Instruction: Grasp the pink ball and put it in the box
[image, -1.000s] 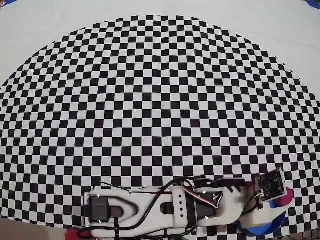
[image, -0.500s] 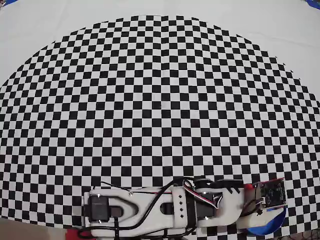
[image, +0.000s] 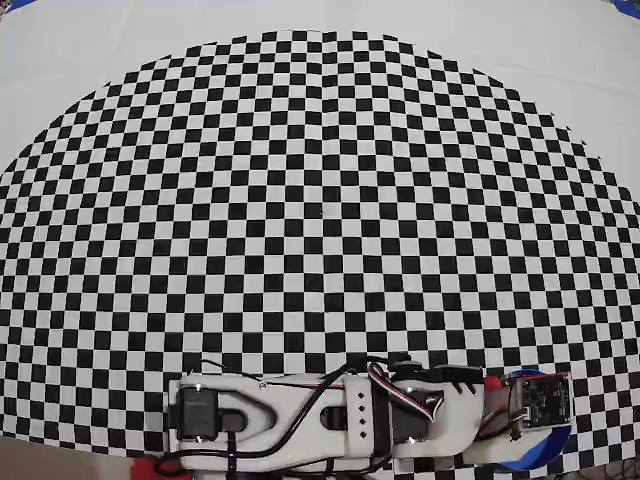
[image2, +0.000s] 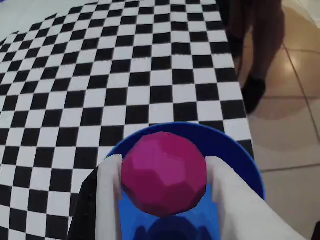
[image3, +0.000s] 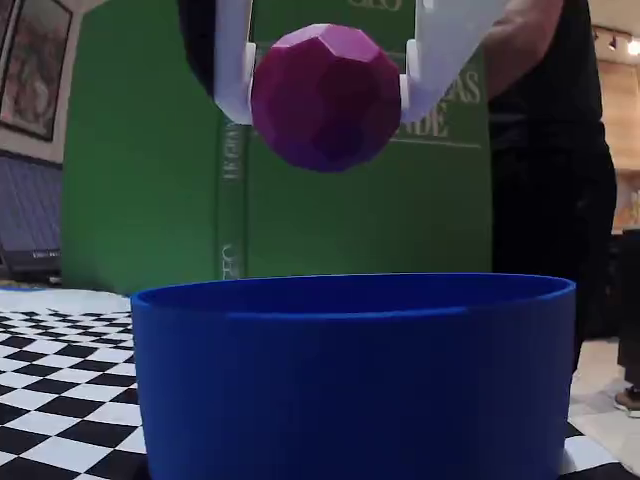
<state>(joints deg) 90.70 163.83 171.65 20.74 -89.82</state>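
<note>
The pink ball (image2: 164, 172) is clamped between my gripper's (image2: 163, 161) two white fingers (image2: 110, 195), so the gripper is shut on it. It hangs above the inside of the round blue box (image2: 200, 134), whose floor shows under it. From the side, in the fixed view, the ball (image3: 328, 95) is held by the gripper (image3: 325, 100) well above the box's rim (image3: 350, 292), clear of it. In the overhead view my white arm (image: 330, 420) lies along the bottom edge. Only a sliver of the box (image: 550, 442) shows at bottom right there, and the ball is hidden under the wrist.
The box stands near the right edge of the checkered mat (image2: 100, 75), beyond which is tiled floor (image2: 295, 125). A person's legs (image2: 255, 50) stand there. A tall green panel (image3: 150, 150) and a person in dark clothes (image3: 550, 150) are behind the box.
In the overhead view the wrist has swung toward the bottom edge over the box. The ball, visible beside the wrist a second ago, is now covered by it.
</note>
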